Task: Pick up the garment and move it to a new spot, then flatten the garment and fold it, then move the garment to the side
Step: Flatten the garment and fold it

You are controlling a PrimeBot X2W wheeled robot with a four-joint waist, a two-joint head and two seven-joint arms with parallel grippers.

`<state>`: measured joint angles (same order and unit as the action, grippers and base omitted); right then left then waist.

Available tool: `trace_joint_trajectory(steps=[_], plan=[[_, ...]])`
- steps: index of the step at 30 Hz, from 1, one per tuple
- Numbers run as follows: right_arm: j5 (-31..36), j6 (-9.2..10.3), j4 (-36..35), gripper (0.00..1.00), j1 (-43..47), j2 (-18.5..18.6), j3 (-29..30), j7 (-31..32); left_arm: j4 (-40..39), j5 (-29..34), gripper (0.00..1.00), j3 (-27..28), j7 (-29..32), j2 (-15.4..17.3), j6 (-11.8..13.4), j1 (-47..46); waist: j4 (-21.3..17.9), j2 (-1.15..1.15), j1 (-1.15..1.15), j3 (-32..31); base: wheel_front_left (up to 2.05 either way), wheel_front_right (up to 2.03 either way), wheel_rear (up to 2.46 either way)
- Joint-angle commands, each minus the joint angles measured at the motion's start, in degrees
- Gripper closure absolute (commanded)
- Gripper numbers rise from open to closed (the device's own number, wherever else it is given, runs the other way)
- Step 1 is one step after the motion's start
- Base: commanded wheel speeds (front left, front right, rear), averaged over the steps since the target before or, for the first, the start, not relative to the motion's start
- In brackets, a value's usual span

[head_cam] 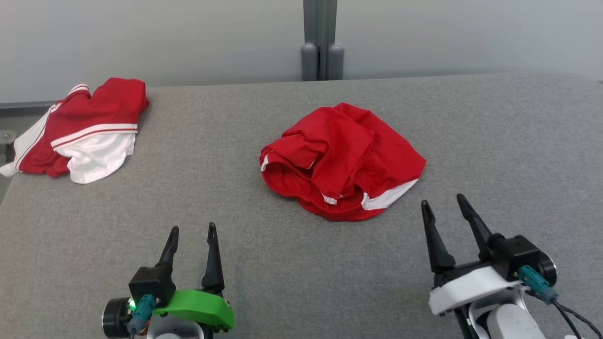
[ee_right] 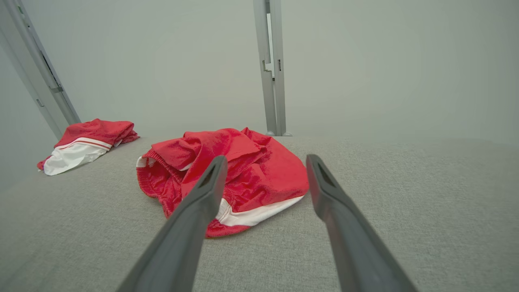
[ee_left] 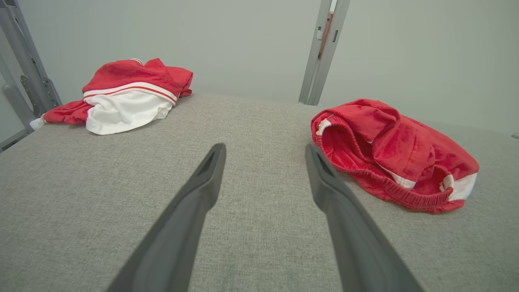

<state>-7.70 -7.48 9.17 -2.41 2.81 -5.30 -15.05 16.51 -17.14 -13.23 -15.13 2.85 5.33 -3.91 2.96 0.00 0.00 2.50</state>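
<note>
At the near edge, left gripper [head_cam: 193, 227]: fingers spread wide, holding nothing, tips pointing away over the table; green shell on the wrist.
Near edge, right gripper [head_cam: 443, 199]: fingers spread wide as well, holding nothing, tips leaning a little to the left; white shell on the wrist.
Left wrist view: both dark fingers [ee_left: 194, 202] hang over bare grey cloth, with an open gap between them.
Right wrist view: same open gap; the left finger [ee_right: 190, 227] crosses in front of the garment's near edge in this view. The finger isn't touching the garment.
Garment [head_cam: 344, 160]: red shorts with white trim, crumpled in a loose heap with the elastic waistband showing. It lies ahead and to the left of the right gripper, near its tips but apart from them in the head view. From the left gripper it is ahead and well to the right [ee_left: 393, 154].
Garment, nearest part: the white hem band faces the right gripper.
Second garment [head_cam: 89, 132]: red-and-white bunched heap, far ahead and to the left of the left gripper. It reaches the table's left edge and is well apart from the shorts.
Table [head_cam: 282, 273]: grey woven cover under both heaps and both grippers.
Beyond the far edge: pale wall and a grey upright post [head_cam: 321, 42], roughly ahead of the gap between the two grippers.
</note>
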Motion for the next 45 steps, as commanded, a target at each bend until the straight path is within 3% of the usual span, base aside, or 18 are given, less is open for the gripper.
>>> trace_joint_trajectory(steps=[1,10,18,26,27,28,30,31,41,45], plan=[[0.56,-0.03,0.72,0.0,-1.79,0.15,-1.0,-0.2,-0.38,0.13,0.0,-0.17,-0.03,0.08,0.22,-1.31,1.72,0.0,0.0,1.79,0.0,0.0,0.0],[1.96,-0.03,14.71,0.0,-12.79,0.18,-7.58,-0.14,-0.97,-0.99,0.0,-1.98,-0.03,0.09,0.8,-3.88,8.97,0.0,0.0,6.89,0.0,0.0,0.0],[0.3,-0.02,27.28,0.0,-20.2,0.19,-7.62,0.08,-1.61,-2.2,0.0,-2.95,-0.03,0.09,1.67,-4.66,14.74,0.0,0.0,10.01,0.0,0.0,0.0],[-0.23,-0.02,34.59,0.0,-24.88,0.19,-7.04,-0.11,-2.18,-2.99,0.0,-3.72,-0.02,0.08,2.28,-5.05,17.13,0.0,0.0,11.43,0.0,0.0,0.0],[-0.46,-0.02,34.61,0.07,-25.24,0.2,-7.0,-0.15,-2.21,-3.04,0.0,-3.72,-0.03,0.08,2.33,-5.03,17.15,0.0,0.0,11.45,0.0,0.0,0.0],[-0.49,-0.02,33.81,0.51,-25.62,0.2,-6.53,-0.17,-2.26,-3.09,0.0,-3.67,-0.03,0.08,2.42,-4.97,17.09,0.0,0.0,11.45,0.0,0.0,0.0],[0.06,-0.02,31.7,0.89,-25.73,0.21,-5.3,-0.19,-2.23,-3.12,0.0,-3.54,-0.03,0.08,2.64,-4.75,16.76,0.0,0.0,11.27,0.0,0.0,0.0],[0.18,-0.02,30.67,1.0,-25.43,0.22,-4.84,-0.19,-2.2,-3.13,0.0,-3.54,-0.03,0.08,2.67,-4.67,16.57,0.0,0.0,11.16,0.0,0.0,0.0],[-3.47,-0.02,14.55,1.0,-21.27,0.16,-4.51,-0.18,-1.3,-1.98,0.0,-3.69,-0.03,0.1,1.94,-3.28,12.74,0.0,0.0,8.07,0.0,0.0,0.0],[-4.52,-0.02,10.41,1.0,-19.54,0.24,-1.36,-0.18,-0.96,-1.71,0.0,-3.73,-0.03,0.1,1.9,-2.57,11.31,0.0,0.0,6.56,0.0,0.0,0.0]])
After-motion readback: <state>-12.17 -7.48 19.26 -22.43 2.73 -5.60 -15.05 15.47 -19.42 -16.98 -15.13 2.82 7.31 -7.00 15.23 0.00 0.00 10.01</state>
